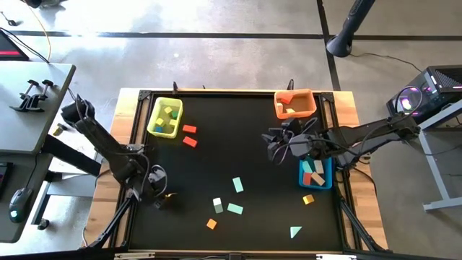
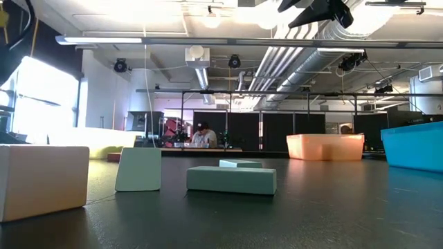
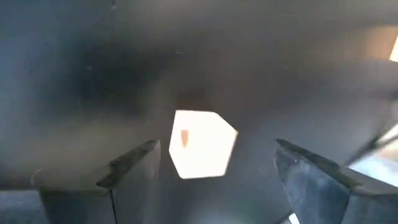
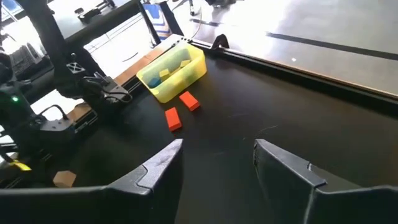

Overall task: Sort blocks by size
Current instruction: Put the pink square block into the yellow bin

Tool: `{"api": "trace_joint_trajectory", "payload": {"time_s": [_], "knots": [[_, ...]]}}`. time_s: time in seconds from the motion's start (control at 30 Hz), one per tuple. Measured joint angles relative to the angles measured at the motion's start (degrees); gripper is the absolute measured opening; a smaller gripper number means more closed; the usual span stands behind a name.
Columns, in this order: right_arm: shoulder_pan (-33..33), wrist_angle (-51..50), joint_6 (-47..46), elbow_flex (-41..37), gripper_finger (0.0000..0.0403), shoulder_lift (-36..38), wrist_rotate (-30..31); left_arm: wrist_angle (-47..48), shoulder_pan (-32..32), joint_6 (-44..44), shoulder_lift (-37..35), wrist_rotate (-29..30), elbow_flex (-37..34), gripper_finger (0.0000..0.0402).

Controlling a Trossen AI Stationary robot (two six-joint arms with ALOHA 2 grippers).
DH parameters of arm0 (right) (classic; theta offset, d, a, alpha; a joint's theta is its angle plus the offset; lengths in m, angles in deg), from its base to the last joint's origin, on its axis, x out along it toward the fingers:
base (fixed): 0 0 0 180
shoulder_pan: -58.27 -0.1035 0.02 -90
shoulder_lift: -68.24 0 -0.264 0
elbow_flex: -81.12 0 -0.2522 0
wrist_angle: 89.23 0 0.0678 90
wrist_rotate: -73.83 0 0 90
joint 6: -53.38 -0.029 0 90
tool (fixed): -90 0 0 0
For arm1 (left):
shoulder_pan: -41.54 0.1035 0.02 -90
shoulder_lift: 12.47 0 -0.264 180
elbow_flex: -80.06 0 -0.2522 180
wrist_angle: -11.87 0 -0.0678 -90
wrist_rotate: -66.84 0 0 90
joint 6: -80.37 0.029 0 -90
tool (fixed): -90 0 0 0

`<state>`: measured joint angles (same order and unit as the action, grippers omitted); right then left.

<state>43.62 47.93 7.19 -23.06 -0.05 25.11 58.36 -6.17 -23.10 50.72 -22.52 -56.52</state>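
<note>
My left gripper (image 1: 160, 192) (image 3: 216, 149) hangs open near the table's left edge, pointing steeply down. A small pale tan cube (image 3: 202, 143) (image 1: 168, 195) lies on the black mat below the gap between the fingers, touched by neither. My right gripper (image 1: 275, 148) (image 4: 217, 146) waits open and holds nothing, above the mat left of the blue bin (image 1: 316, 174). Loose blocks lie flat on the mat: two red-orange bars (image 1: 190, 136), mint pieces (image 1: 235, 209) (image 1: 237, 185) (image 1: 295, 232), and orange cubes (image 1: 211, 224) (image 1: 308, 199).
A yellow bin (image 1: 164, 118) with blocks stands at the far left, an orange bin (image 1: 294, 103) at the far right, and the blue bin holds several blocks. Mint blocks lie near the mat's middle. In the low view, an orange cube (image 2: 41, 181) and mint blocks (image 2: 232, 180) sit close to the camera.
</note>
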Motion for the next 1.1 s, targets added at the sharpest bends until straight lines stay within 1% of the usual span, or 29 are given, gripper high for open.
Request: {"api": "trace_joint_trajectory", "payload": {"time_s": [0.07,0.2,0.33,0.43,0.5,0.6,0.73,0.87,0.9,1.0,1.1], "knots": [[0.0,0.0,0.0,0.0,0.0188,0.0,0.0,-0.5,0.0,0.3,2.0,-1.1,-0.1,0.0301],[0.0,0.0,0.0,0.0,0.0188,0.0,-0.1,-0.6,0.0,4.3,6.7,-4.7,-0.1,0.0299],[0.0,0.0,0.0,0.0,0.0188,0.0,-0.2,-1.3,0.0,6.2,10.4,-5.9,0.5,0.0298],[0.0,0.0,-0.3,0.0,0.0188,0.0,-0.2,1.0,0.0,7.8,12.1,-5.6,2.5,0.0288],[0.0,0.0,-0.3,0.0,0.0188,0.0,-0.2,2.9,0.0,9.4,12.8,-4.8,3.7,0.0273],[0.0,0.2,-0.3,0.0,0.0188,0.0,0.2,4.7,0.5,11.1,13.0,-3.3,4.5,0.0235],[0.0,0.2,-0.3,0.0,0.0188,0.0,0.3,5.2,1.8,8.9,12.8,-2.5,5.5,0.0164],[0.0,0.2,-1.5,0.0,0.0188,0.0,0.5,6.4,3.9,8.3,12.1,1.7,9.0,0.0096],[0.0,0.2,-1.7,0.0,0.0188,0.0,0.5,8.0,4.6,8.9,11.9,2.8,10.1,0.0091],[0.0,0.2,-1.8,0.0,0.0188,0.0,0.5,14.3,7.7,12.4,11.0,5.8,14.1,0.0091],[0.0,0.2,-1.8,0.0,0.0188,0.0,0.5,25.5,12.3,17.7,10.1,8.6,18.6,0.0091]]}}
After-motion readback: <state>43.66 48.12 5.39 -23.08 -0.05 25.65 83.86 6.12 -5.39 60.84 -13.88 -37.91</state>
